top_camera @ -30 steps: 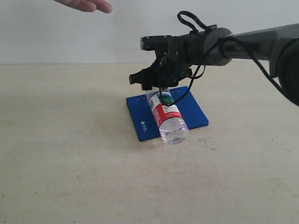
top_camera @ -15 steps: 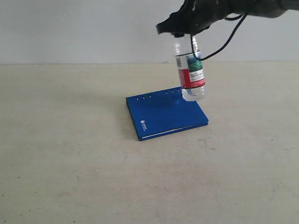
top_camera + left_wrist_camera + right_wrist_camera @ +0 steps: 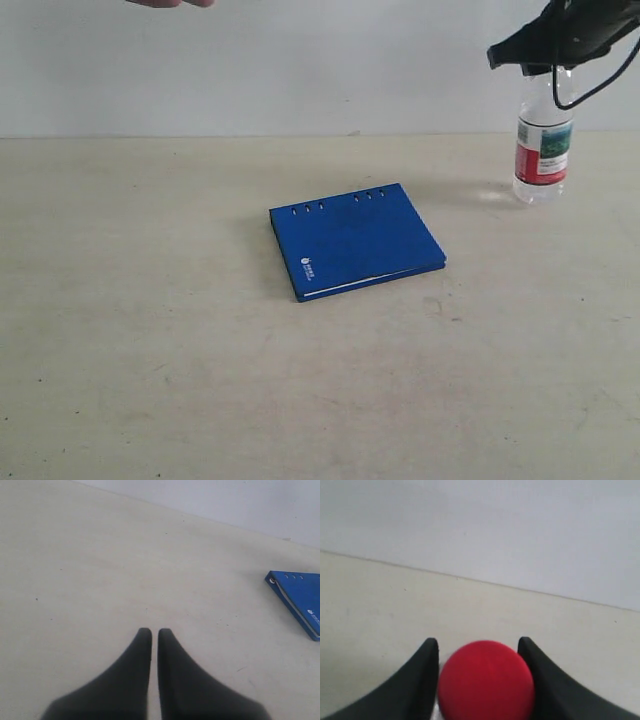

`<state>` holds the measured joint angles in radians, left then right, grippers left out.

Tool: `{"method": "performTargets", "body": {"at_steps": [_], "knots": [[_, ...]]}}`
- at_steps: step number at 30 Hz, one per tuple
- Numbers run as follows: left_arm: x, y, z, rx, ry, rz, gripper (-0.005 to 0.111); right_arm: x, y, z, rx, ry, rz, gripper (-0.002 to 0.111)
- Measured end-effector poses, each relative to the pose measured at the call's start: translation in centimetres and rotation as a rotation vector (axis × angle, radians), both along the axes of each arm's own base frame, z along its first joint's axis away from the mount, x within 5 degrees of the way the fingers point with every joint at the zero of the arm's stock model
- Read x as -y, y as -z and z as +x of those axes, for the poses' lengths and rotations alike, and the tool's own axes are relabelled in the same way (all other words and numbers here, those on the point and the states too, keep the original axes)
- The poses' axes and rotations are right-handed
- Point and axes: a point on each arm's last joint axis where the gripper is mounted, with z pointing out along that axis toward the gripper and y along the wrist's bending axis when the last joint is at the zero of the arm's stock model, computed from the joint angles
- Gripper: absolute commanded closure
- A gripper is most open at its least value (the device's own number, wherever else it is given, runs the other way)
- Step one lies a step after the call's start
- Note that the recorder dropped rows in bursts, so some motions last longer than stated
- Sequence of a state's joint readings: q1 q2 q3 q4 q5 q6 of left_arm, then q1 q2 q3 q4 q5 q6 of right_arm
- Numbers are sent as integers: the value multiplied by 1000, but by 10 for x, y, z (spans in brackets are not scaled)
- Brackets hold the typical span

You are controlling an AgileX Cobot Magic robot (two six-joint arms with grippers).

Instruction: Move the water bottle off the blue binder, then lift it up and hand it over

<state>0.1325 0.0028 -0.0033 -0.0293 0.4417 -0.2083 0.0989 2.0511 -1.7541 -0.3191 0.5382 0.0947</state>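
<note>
The water bottle [image 3: 543,150], clear with a red, white and green label, hangs upright at the far right, well clear of the blue binder [image 3: 355,240]. Whether its base touches the table I cannot tell. My right gripper [image 3: 550,58] is shut on its top; in the right wrist view the red cap [image 3: 485,682] fills the space between the two black fingers of that gripper [image 3: 478,642]. The binder lies flat and closed mid-table, with nothing on it, and its corner [image 3: 301,597] shows in the left wrist view. My left gripper [image 3: 154,631] is shut and empty over bare table.
A person's hand [image 3: 170,3] shows at the top left edge of the exterior view. The beige table [image 3: 150,330] stretches wide around the binder, and a pale wall stands behind it.
My right gripper lifted the bottle off the binder and carried it upright to the far right. The hand at the top left has drawn back toward the frame edge.
</note>
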Motion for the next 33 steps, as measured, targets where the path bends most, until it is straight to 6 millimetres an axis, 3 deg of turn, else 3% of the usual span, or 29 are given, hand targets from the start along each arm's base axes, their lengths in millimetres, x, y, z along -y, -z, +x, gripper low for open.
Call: {"method": "performTargets", "body": {"at_steps": [7, 10, 15, 17, 19, 23, 25, 27, 30, 33], "knots": [[0, 0, 0, 0, 0, 0, 102, 5, 2, -4, -38, -11, -25, 106], [0, 0, 0, 0, 0, 0, 102, 5, 2, -4, -39, -15, -28, 86], [0, 0, 0, 0, 0, 0, 102, 4, -1, -5, -38, -28, -34, 36], [0, 0, 0, 0, 0, 0, 102, 5, -5, -8, -42, -29, -40, 32], [0, 0, 0, 0, 0, 0, 102, 6, -18, -14, -23, -31, -44, 33], [0, 0, 0, 0, 0, 0, 102, 5, -84, -43, 111, -43, -33, 33], [0, 0, 0, 0, 0, 0, 102, -18, -127, -79, 140, -138, -11, 33], [0, 0, 0, 0, 0, 0, 102, -50, -143, -110, 68, -293, 23, 33], [0, 0, 0, 0, 0, 0, 102, -100, -132, -152, -230, -540, 130, 33], [0, 0, 0, 0, 0, 0, 102, -142, -99, -180, -447, -701, 198, 41]]}}
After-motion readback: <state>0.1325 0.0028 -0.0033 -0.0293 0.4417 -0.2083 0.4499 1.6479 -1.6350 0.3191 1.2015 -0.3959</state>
